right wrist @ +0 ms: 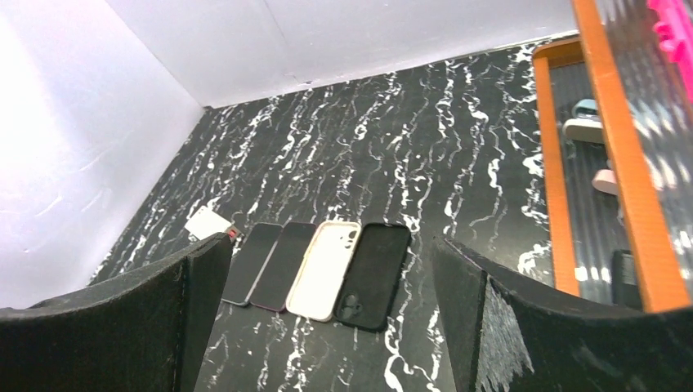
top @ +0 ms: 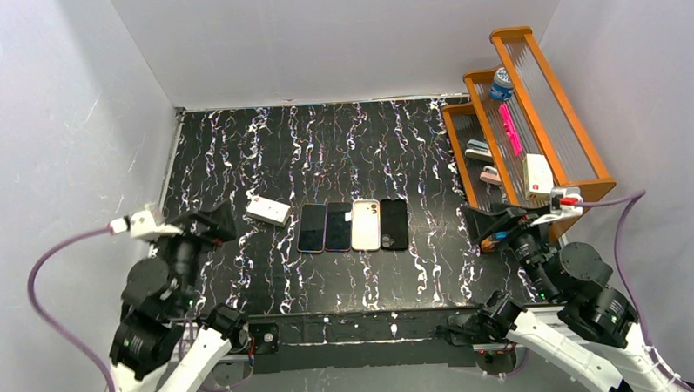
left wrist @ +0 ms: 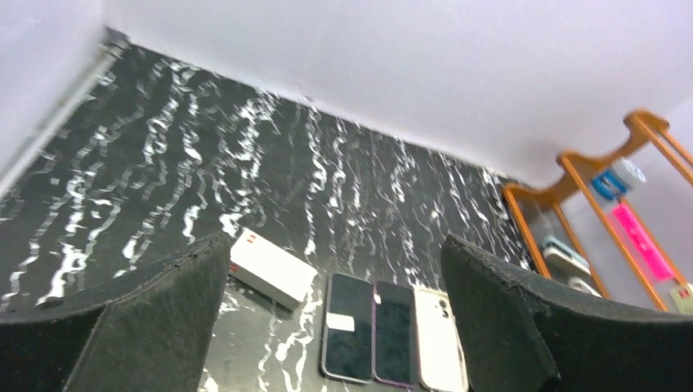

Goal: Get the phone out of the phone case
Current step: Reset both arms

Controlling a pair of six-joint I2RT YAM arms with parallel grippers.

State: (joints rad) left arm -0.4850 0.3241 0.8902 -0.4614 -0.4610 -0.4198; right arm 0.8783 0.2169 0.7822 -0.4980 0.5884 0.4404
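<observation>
A black worktop (top: 263,147) with white veining is forming the base of the cell. The plain white back wall (top: 338,39), left wall (top: 62,127) and right wall (top: 644,81) are enclosing it. An orange three-tier rack (top: 598,187) is standing along the right wall. Light is falling evenly.

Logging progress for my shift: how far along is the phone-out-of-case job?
Done, seemingly: a dark phone and a purple-edged phone lie screen-up beside a white case and a black case that look empty. In hand: nothing; left pincer and right pincer stand open, clear of the row. Remaining: nothing evident.
</observation>
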